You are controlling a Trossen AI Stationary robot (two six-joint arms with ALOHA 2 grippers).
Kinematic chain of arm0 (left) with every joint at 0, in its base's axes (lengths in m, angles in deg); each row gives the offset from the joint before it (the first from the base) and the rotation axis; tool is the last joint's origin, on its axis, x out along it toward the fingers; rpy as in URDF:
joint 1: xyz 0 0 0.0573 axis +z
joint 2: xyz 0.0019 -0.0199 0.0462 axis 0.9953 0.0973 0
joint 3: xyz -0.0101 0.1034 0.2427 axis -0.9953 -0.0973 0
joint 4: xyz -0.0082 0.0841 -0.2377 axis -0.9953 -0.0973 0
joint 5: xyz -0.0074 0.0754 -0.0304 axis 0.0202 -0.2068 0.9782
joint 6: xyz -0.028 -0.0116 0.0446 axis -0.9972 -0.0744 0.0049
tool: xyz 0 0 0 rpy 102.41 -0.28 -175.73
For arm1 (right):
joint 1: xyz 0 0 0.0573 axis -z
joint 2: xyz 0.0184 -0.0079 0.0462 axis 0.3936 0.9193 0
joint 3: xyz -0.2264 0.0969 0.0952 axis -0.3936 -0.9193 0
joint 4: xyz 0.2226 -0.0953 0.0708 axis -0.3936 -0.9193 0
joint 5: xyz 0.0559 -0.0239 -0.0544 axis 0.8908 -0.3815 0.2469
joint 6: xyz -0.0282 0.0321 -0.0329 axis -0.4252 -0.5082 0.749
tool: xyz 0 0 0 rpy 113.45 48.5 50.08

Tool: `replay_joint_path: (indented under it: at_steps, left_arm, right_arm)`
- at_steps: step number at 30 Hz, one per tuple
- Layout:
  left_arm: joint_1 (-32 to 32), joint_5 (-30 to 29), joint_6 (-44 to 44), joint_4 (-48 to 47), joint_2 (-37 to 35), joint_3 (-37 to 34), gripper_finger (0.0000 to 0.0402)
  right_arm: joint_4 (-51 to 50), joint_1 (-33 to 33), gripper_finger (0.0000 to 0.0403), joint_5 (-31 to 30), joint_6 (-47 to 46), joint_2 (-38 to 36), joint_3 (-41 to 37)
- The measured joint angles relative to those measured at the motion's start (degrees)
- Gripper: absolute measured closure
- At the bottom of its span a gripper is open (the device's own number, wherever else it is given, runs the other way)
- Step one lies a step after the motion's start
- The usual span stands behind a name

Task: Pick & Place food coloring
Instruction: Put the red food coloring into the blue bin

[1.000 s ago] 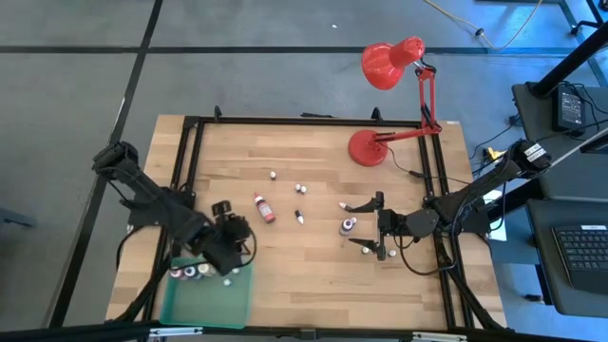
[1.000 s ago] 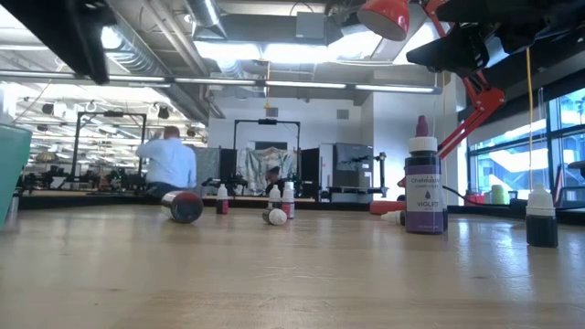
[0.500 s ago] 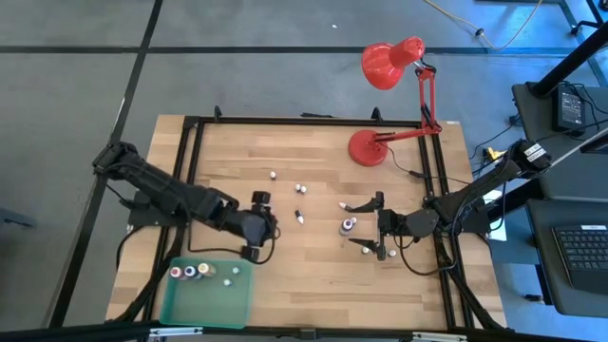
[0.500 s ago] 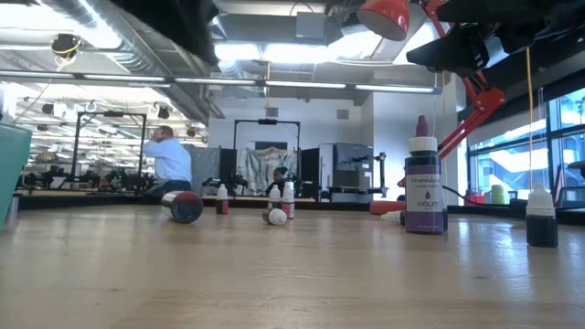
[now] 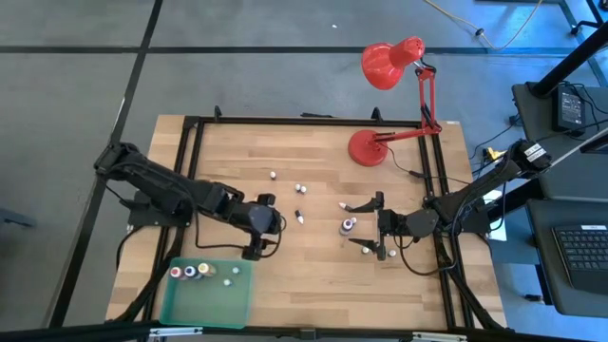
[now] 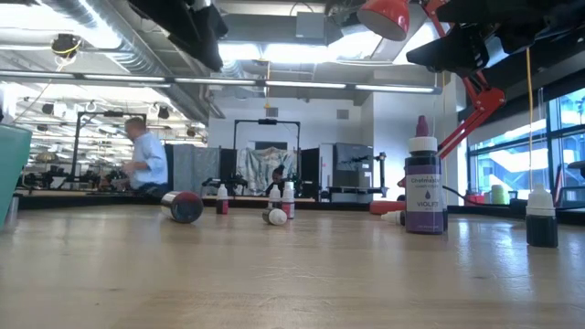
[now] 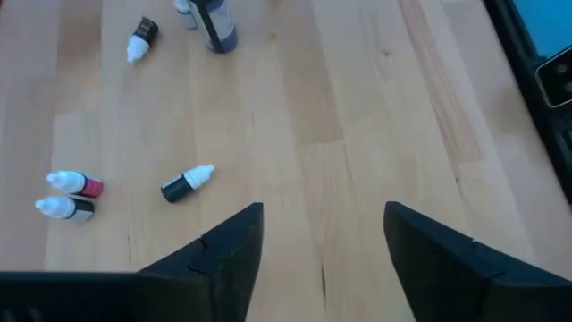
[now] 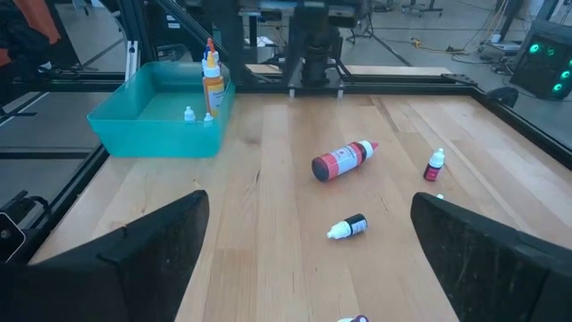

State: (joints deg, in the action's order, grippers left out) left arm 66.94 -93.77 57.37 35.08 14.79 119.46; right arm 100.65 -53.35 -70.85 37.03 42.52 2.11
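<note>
Several food coloring bottles point(image 5: 298, 218) are scattered mid-table: tiny, dark or red bodies with white tips, most standing upright; a larger red one point(image 8: 341, 160) lies flat. More stand in the green tray point(image 5: 214, 302) at the near left. Left gripper point(image 5: 268, 218) hovers over the red bottle's spot, fingers apart, empty. Right gripper point(image 5: 376, 228) waits wide open at the right, beside a violet bottle point(image 6: 423, 189).

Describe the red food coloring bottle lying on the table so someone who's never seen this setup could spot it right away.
Start at the green tray at one corner of the wooden table, then look toward the table's middle, beneath the left gripper. The red bottle lies there on its side. It is fatter than the tiny bottles nearby, with a red label and red-tipped white cap.
</note>
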Motion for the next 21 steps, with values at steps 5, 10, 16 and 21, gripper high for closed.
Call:
replay_joint_path:
  at_steps: [5,10,16,21]
  left_arm:
    - [0.8,3.5,3.7,-0.3,3.1,0.0,0.0131]
    - [0.8,2.8,6.8,-0.4,6.9,0.0,0.0121]
    - [0.6,0.3,8.3,-1.8,9.1,0.0,0.0123]
    - [1.3,-10.8,8.0,-8.7,9.3,0.0,0.0121]
  right_arm:
    - [0.0,0.0,0.0013,0.0,0.0,0.0,0.0]
    - [-0.3,0.0,0.0013,0.0,0.0,0.0,0.0]
    - [-0.7,0.0,0.0013,0.0,0.0,0.0,0.0]
    - [-1.0,0.1,0.0013,-0.4,-0.1,0.0,0.0]
